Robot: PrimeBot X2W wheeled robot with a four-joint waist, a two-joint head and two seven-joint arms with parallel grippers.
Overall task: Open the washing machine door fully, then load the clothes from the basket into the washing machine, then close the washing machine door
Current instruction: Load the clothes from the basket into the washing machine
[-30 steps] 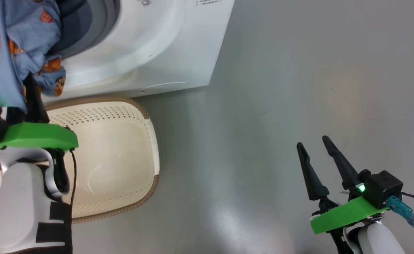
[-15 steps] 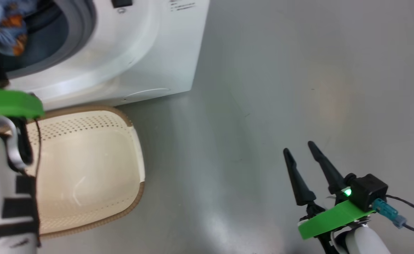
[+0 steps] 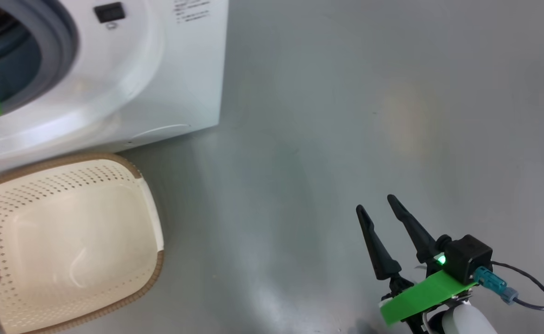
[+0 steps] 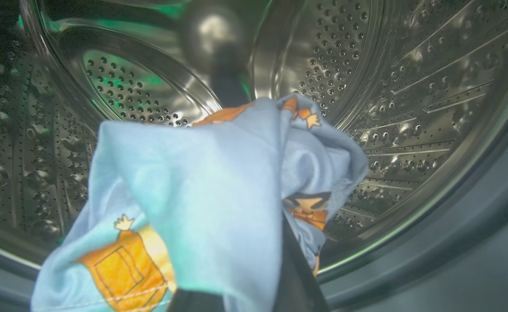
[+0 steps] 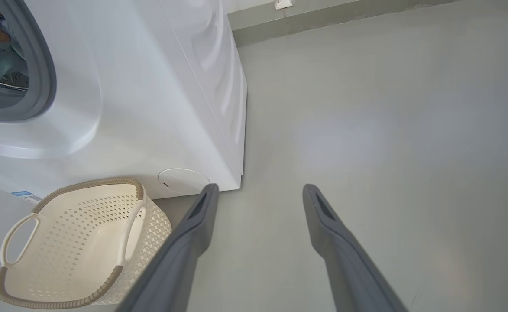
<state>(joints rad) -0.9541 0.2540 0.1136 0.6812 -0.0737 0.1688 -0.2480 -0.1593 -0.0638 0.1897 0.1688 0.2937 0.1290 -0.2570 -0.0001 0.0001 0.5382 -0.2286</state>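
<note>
**Item: loading step, garment in drum**

- Left end effector (image 4: 254, 134): one. Pinching the clothes (image 4: 202, 186), held inside the drum (image 4: 409, 86), above its lower wall.
- Right end effector (image 3: 374, 204): one. Fingers spread, holding nothing, over bare floor (image 3: 346, 93).
- Clothes: one blue printed bundle. Whether it is one piece or several cannot be told.
- Basket (image 3: 153, 241): one, with two handles. It holds nothing and sits just in front of the washer (image 3: 160, 69).
- Washer: one. Gasket (image 3: 63, 41): one.

**Hazards, as judged**

- If released too near the mouth, a trailing hem could lie across the gasket and be trapped when the door shuts.
- Fabric draped over the fingers may cling as the arm withdraws and be dragged back out.
</note>
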